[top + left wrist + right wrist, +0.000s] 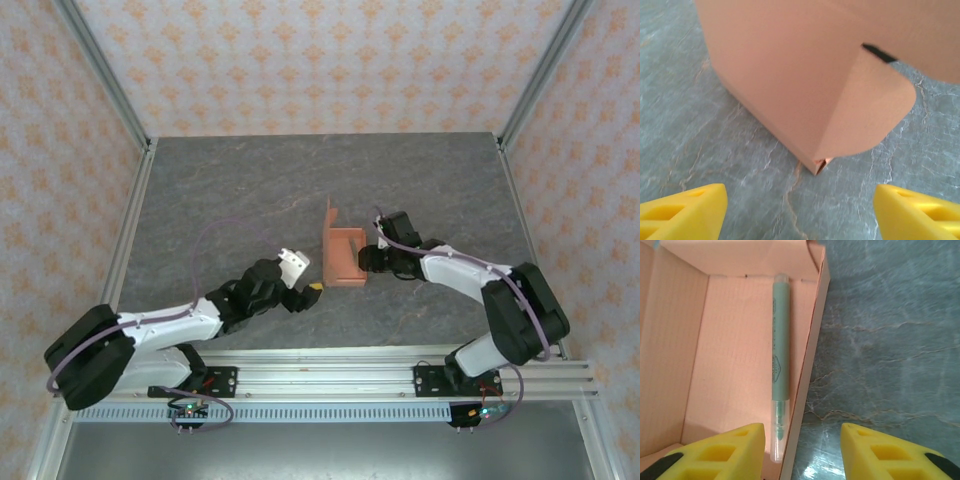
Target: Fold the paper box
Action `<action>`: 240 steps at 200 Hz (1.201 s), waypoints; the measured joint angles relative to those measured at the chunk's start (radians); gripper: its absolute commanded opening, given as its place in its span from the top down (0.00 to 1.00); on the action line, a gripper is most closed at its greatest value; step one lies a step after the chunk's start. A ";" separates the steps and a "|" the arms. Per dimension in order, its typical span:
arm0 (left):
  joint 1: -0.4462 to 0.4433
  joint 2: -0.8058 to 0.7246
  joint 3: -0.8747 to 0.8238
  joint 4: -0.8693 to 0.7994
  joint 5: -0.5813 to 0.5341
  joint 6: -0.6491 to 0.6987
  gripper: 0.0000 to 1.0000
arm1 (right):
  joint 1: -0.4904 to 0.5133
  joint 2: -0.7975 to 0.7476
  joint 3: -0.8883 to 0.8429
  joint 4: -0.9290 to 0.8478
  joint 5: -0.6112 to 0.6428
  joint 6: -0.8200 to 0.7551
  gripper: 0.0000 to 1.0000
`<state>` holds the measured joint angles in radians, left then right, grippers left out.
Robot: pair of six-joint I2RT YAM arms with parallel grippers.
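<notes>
Yellow plastic fingertips (685,210) with moulded pockets, belonging to the left end effector (800,210), stand wide apart with nothing between them, just short of a low corner of the salmon-orange thin card paper box (790,75), where a rounded flap (875,115) bows outward. The right end effector (802,450) is parted too, its blocky yellow fingers straddling one side wall of the box without pinching it. A slim pale-green translucent pen (779,365) lies inside on the matte card floor, along that wall. Seen from above, the shallow rectangular box sits mid-counter between both end effectors, with an upright flap (330,222) on its far left side. It rests on the veined grey stone-look counter (250,180)
</notes>
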<state>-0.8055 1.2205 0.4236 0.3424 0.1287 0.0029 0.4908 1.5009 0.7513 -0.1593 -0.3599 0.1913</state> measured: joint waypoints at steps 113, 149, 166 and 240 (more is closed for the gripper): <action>-0.006 0.172 0.109 0.098 0.003 0.122 0.31 | 0.000 0.092 0.032 0.048 -0.045 0.052 0.67; -0.006 0.211 0.139 0.104 0.002 0.130 0.33 | 0.000 0.097 0.032 0.048 -0.043 0.062 0.75; -0.006 0.231 0.153 0.109 0.000 0.130 0.35 | 0.002 0.097 0.031 0.050 -0.039 0.067 0.78; -0.006 0.313 0.193 0.143 -0.053 0.129 0.42 | 0.029 0.097 0.007 0.100 0.008 0.087 0.83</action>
<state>-0.8120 1.5333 0.6167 0.4854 0.0761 0.1318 0.5194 1.5978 0.7582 -0.0597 -0.3523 0.2783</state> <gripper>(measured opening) 0.603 0.177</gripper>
